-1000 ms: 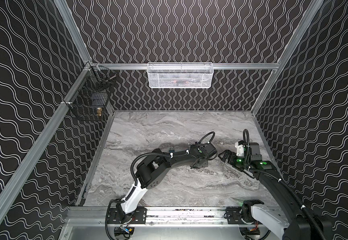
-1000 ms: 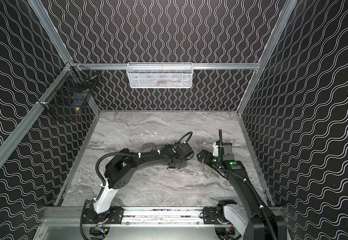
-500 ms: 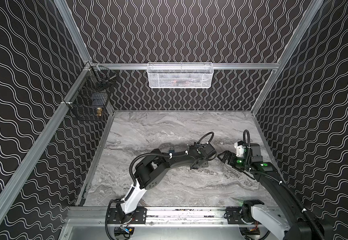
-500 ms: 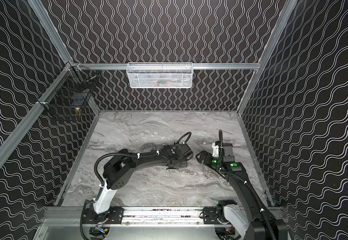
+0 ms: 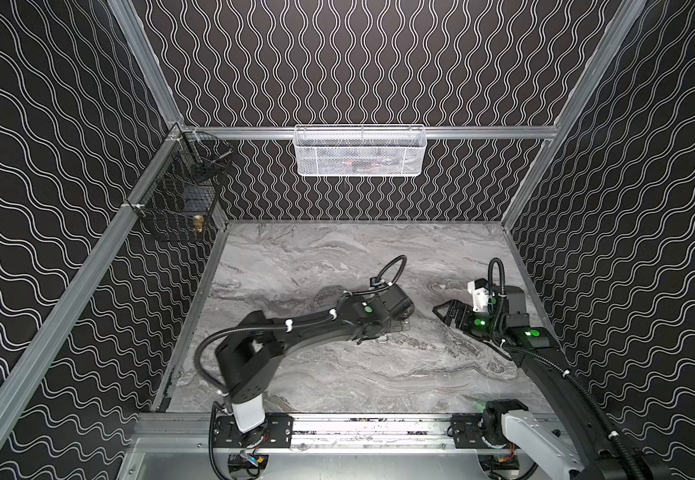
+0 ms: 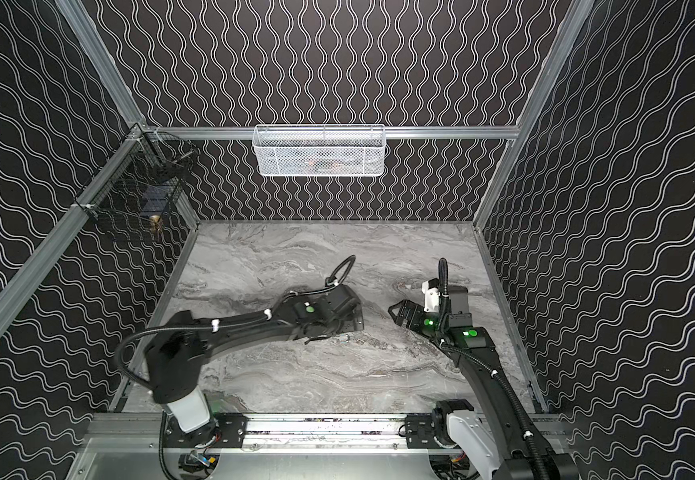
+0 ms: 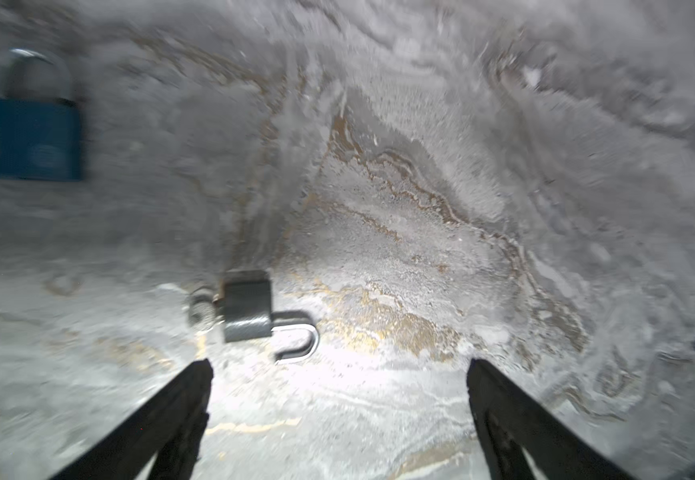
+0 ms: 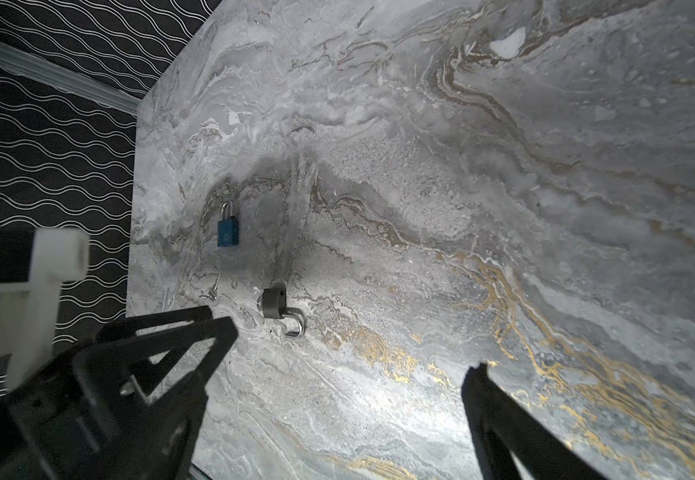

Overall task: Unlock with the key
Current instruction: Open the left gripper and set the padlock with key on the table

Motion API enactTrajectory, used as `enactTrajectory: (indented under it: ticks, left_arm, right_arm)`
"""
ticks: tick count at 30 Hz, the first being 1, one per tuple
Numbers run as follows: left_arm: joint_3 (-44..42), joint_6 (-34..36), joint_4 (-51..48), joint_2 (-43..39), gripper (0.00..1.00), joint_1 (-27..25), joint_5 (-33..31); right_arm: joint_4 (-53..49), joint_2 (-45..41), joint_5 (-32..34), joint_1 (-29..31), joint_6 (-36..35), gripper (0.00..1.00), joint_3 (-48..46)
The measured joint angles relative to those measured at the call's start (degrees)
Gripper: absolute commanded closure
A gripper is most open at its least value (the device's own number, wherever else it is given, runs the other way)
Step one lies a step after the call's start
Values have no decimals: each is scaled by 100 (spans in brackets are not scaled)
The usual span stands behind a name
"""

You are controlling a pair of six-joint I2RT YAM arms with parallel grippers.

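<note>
Your left claw (image 7: 340, 365) hangs low over the tabletop (image 7: 420, 249), fingers wide apart, nothing btw them. Just ahead of it in the left wrist cam the gray padlock (image 7: 248, 305) lies flat on the marble. Its shackle (image 7: 313, 338) has one leg free of the body, i.e. open. A small round bit (image 7: 201, 311) touches the body's end opposite the shackle, too blurred to say if that's a key. In both top views you only get the shackle poking out beside the left wrist; the body is mostly under the arm.

Your right claw (image 8: 354, 345) sits off to the right, well apart from the lock, also spread wide & empty, pointed toward it. Past the gray padlock in the right wrist cam: a small silver key (image 8: 212, 291) loose on the tabletop, then a blue padlock (image 8: 228, 232) w/ shackle shut, nearer the patterned wall.

Far back: white mesh basket (image 5: 360, 151) on the rear rail, black wire basket (image 5: 179, 199) in the left rear corner.
</note>
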Motion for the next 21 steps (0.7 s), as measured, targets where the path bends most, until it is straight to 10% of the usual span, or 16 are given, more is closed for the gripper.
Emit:
enactTrajectory:
  ticks: [8, 21]
  left_arm:
    - [-1029, 280, 258, -1506, 2, 350, -138]
    - [-1611, 1198, -74, -3217, 2, 1515, 249]
  right_arm:
    - [13, 103, 59, 448, 151, 2, 195]
    - [404, 1899, 1615, 3099, 737, 4, 1095]
